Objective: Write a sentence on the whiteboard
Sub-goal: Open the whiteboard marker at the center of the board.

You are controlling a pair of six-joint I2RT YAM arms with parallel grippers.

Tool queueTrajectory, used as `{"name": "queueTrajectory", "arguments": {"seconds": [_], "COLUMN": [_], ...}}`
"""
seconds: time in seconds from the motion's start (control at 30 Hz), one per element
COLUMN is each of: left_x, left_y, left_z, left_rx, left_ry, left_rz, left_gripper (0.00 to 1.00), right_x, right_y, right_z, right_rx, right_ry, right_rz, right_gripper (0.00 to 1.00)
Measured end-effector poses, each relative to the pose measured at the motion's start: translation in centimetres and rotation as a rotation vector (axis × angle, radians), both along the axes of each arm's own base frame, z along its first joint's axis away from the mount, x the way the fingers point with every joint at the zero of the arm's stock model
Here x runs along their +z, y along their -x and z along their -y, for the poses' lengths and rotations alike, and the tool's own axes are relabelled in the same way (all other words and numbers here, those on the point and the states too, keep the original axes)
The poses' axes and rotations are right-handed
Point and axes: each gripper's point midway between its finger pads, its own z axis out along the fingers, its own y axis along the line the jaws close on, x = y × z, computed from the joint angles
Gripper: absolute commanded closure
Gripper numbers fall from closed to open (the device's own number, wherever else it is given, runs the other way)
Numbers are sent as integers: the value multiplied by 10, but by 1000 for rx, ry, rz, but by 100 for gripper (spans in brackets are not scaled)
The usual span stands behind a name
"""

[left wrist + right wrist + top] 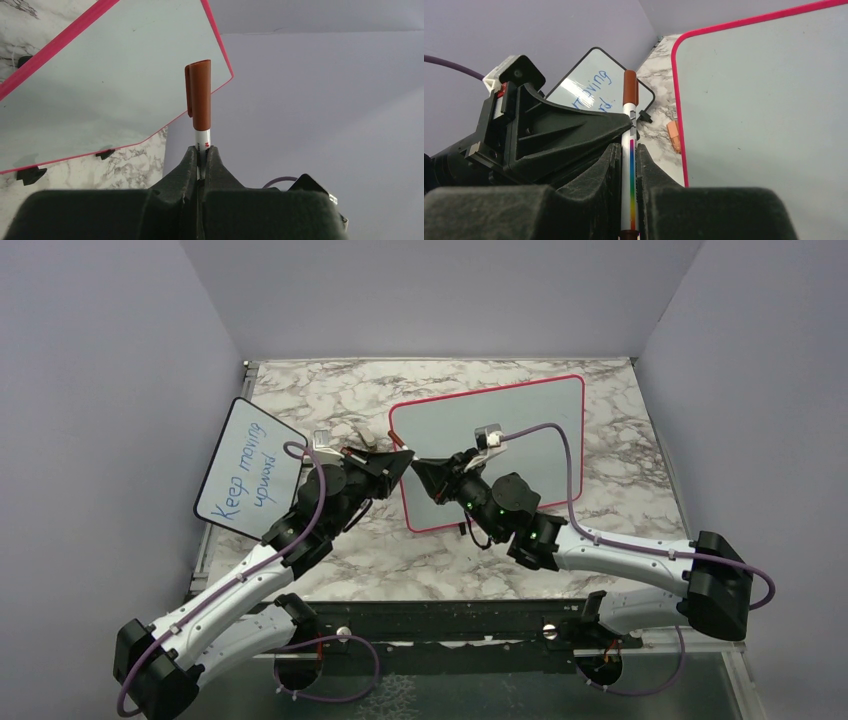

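Whiteboard [520,405] with its thin pink-red frame stands right of centre in the top view, propped on edge on the marble table [330,390], its pale grey face plain and turned toward the arms. At the left of that view a smaller black-framed board [250,470] leans near the table's left edge, well apart from the whiteboard, with blue handwriting that reads "Keep moving upward".

The left arm [250,580] reaches up from the lower left and the right arm [620,555] from the lower right; their tips meet in front of the whiteboard's left edge. There the left gripper [403,456] and the right gripper [420,466] point at each other, almost touching.

Both are clenched on one marker [629,165]. In the right wrist view, the right gripper's fingers [611,160] press the white barrel with its rainbow stripe from either side, low in the frame, and the left gripper's black fingers clamp the same barrel higher up, just below the cap. In the left wrist view, the left gripper's jaws are squeezed onto the white barrel, and the red-brown cap [200,95] stands upright above them, on the marker, against the whiteboard's corner.

A small orange piece [673,135] lies on the marble just beside the whiteboard's frame. Small black feet [31,175] show under the whiteboard's lower edge.
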Motion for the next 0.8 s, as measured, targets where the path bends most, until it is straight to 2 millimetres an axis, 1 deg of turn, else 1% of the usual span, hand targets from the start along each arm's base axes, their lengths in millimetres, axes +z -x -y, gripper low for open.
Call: {"name": "queueTrajectory", "arguments": {"seconds": [0.13,0.27,0.3,0.33,0.43,0.53,0.57,0.63,0.67,0.73,0.8], "left_x": [-4,-7,-6,-5,0,0,-2,-4,-6,-8,-11], "left_y": [0,1,2,3,8,11,11,12,11,12,11], "left_z": [-1,-9,-13,-16,-26,-35,-39,-43,-45,-49,-54], "left_rx": [-3,11,16,22,22,6,-5,-25,-36,-59,-82], "left_ry": [-47,-150,-189,-213,-354,-542,-628,-740,-798,-902,-1010], "left_rz": [26,87,116,136,249,358,394,438,461,498,538], "left_gripper": [69,48,44,41,35,26,22,10,5,1,1], "right_x": [-5,-11,-12,-13,-12,-10,-10,-10,-12,-13,-14], "right_y": [0,1,0,0,-1,-1,0,1,2,2,0], "right_z": [1,5,7,9,18,26,29,36,39,45,49], "right_rx": [-2,-4,-4,0,12,37,47,70,85,113,139], "right_ry": [26,72,82,94,124,151,162,187,206,240,272], "right_rz": [-2,-4,-7,-8,-4,4,6,6,3,-8,-23], "right_gripper": [100,100,100,100,100,100,100,100,100,100,100]}}
